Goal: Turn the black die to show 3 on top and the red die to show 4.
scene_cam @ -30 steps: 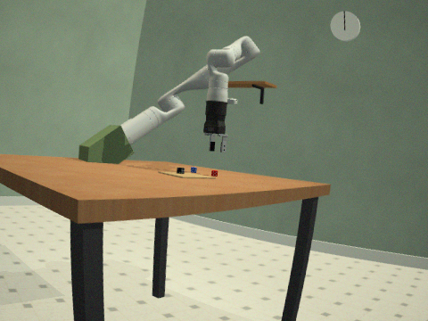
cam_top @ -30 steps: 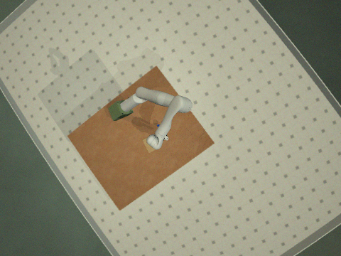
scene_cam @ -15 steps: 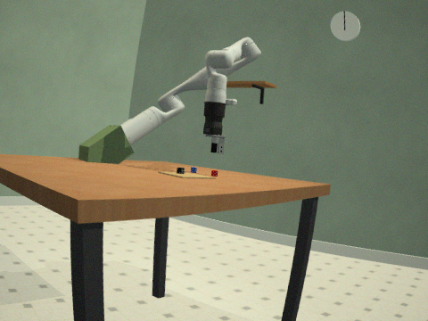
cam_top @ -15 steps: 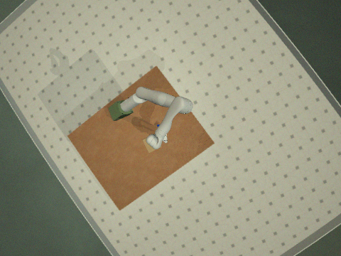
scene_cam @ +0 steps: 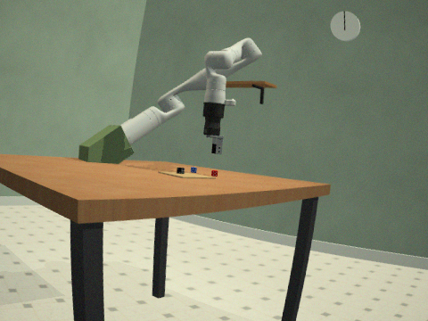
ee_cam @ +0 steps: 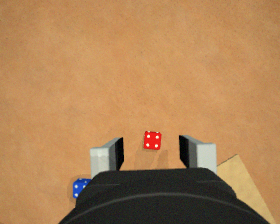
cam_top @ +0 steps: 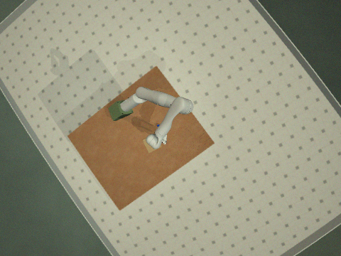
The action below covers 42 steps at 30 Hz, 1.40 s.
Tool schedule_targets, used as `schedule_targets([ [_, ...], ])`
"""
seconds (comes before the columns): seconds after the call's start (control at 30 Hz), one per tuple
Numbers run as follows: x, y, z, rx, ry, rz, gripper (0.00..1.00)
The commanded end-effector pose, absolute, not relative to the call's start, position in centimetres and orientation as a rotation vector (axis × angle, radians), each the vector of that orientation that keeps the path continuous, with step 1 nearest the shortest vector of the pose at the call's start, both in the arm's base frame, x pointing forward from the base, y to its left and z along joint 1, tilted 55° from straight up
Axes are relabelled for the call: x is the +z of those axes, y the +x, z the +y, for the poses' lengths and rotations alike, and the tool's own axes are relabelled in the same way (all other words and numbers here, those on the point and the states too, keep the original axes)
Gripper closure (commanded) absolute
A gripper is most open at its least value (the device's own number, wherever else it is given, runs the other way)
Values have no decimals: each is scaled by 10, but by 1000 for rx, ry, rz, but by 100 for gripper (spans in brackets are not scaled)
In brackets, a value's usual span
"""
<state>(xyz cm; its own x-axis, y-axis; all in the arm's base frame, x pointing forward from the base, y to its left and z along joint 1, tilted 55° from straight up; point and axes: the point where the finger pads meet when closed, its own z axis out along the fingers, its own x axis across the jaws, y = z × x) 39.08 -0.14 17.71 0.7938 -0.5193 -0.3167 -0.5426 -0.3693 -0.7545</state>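
Hovering well above the table (scene_cam: 134, 193), I have my gripper (ee_cam: 151, 148) spread wide with nothing in it, and the wrist view runs like this from left to right.

At the lower left the blue die (ee_cam: 80, 187) peeks out beside my housing, on bare wood. That one I should leave alone, since its top face has to stay as it is.

In the middle, framed between my two fingers, sits the red die (ee_cam: 153, 140), flat on the table with four white pips up. It rests on wood, not on the mat (ee_cam: 245, 182), whose tan corner shows at the lower right. So I judge its number is already right but its place is wrong.

From the exterior view the black die (scene_cam: 180, 170) lies on the mat; its top face is too small to read.

I expect the red die to be light, rigid and smooth-sided, so it could squirt out or tip if pinched off-centre. The best hold is on two opposite vertical faces, low and centred, pads square to them. Lifted level and set down level, it should keep its four up.
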Motion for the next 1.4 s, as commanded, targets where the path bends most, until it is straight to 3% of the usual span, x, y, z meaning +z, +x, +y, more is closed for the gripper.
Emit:
schedule_targets([
  [0.0,177,391,-1,41,-2030,806,0],
  [0.63,175,392,-2,67,-2012,856,0],
  [0.67,175,392,-2,67,-2012,856,30],
  [1.37,175,392,-2,67,-2012,856,30],
])
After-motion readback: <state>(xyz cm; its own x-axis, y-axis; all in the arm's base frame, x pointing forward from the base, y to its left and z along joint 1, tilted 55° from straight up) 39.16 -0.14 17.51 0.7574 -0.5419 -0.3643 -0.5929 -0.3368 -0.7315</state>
